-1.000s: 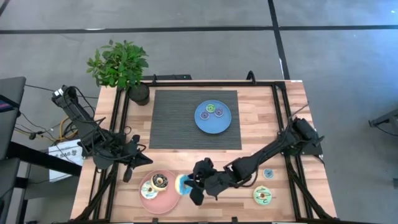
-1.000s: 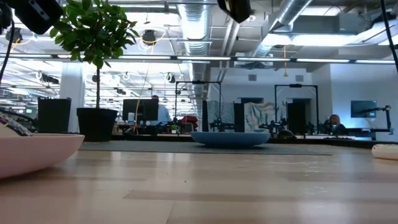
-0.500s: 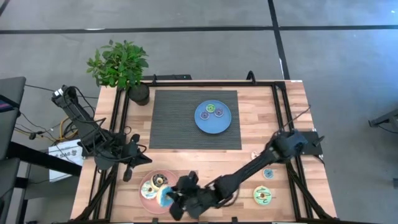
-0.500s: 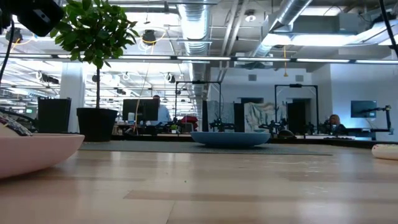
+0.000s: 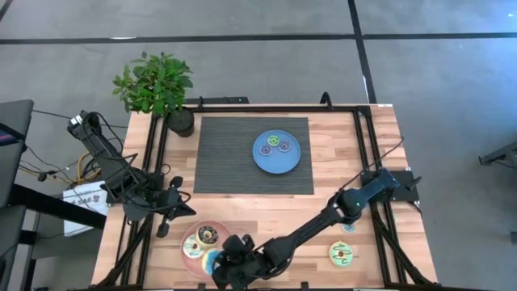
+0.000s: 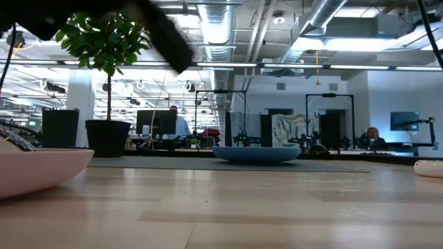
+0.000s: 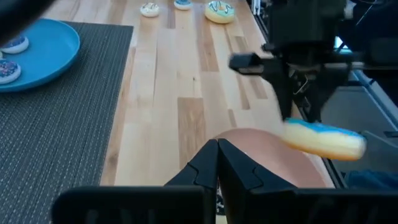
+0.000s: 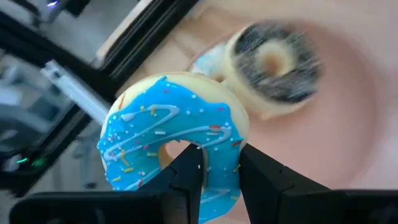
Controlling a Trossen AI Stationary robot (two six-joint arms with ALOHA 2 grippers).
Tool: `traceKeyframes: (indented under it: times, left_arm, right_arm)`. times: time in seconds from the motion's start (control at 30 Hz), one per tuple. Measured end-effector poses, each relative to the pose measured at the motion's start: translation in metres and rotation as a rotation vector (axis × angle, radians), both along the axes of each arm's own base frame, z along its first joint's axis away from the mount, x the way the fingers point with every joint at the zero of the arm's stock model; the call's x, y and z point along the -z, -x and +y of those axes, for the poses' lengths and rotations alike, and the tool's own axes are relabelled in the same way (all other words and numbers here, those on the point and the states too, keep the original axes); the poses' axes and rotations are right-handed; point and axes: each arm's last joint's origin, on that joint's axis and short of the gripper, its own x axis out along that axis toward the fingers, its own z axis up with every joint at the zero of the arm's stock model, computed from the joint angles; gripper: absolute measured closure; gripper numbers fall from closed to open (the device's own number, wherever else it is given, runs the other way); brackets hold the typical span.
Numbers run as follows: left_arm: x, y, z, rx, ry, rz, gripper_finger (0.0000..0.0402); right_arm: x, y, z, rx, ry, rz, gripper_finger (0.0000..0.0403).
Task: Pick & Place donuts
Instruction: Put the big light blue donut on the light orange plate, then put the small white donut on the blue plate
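My right gripper (image 5: 226, 263) is shut on a large blue-iced donut (image 8: 174, 146) over the near part of the pink plate (image 5: 187, 236); the donut also shows in the high view (image 5: 212, 260). A dark brown donut (image 5: 208, 235) lies tilted on that plate, with a pale one (image 5: 193, 249) beside it. A large green-iced donut (image 5: 342, 255) and a small teal one (image 5: 348, 225) lie on the wood at the right. Small donuts lie on the blue plate (image 5: 276, 162). My left gripper (image 7: 217, 152) is shut and empty, left of the pink plate. My right gripper holds the blue donut by one side of its ring (image 8: 219, 169). One finger (image 8: 186, 177) stands at the hole and the other (image 8: 261, 177) outside the rim. The fingers come from above at a slant. The donut (image 7: 323, 138) hangs tilted, clear of the pink plate.
The blue plate stands on a dark mat (image 5: 226, 153) at the table's middle. A potted plant (image 5: 157, 89) stands at the far left corner. Black frame rails (image 5: 153, 153) run along both sides. Bare wood lies between the mat and the near edge.
My right gripper has carried the blue donut toward the table's left and near edges, from beside the pink plate's right rim to over its near part. The donut stays lifted in the hold.
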Motion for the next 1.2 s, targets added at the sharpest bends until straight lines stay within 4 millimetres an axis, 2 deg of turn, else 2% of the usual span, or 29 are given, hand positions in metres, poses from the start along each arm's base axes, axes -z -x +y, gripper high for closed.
traceKeyframes:
  times: [0.2, 0.43, 0.63, 0.8, 1.2]
  left_arm:
    - [0.001, 0.000, 0.000, -0.005, -0.007, 0.003, 0.0400]
    - [0.001, 0.000, 0.001, -0.005, -0.008, 0.003, 0.0400]
    - [0.001, 0.000, 0.001, -0.006, -0.008, 0.003, 0.0400]
    - [0.001, 0.000, 0.001, -0.006, -0.008, 0.003, 0.0400]
    - [0.001, 0.000, 0.001, -0.006, -0.008, 0.003, 0.0400]
  right_arm:
    - [0.028, -0.009, -0.001, -0.034, -0.077, 0.035, 0.0317]
    - [0.028, -0.015, -0.013, -0.039, -0.035, 0.046, 0.0317]
    - [0.030, -0.017, -0.018, -0.095, -0.078, 0.075, 0.0304]
    - [0.031, -0.017, -0.018, -0.105, -0.055, 0.076, 0.0271]
    - [0.031, -0.022, -0.027, -0.088, -0.051, 0.075, 0.0150]
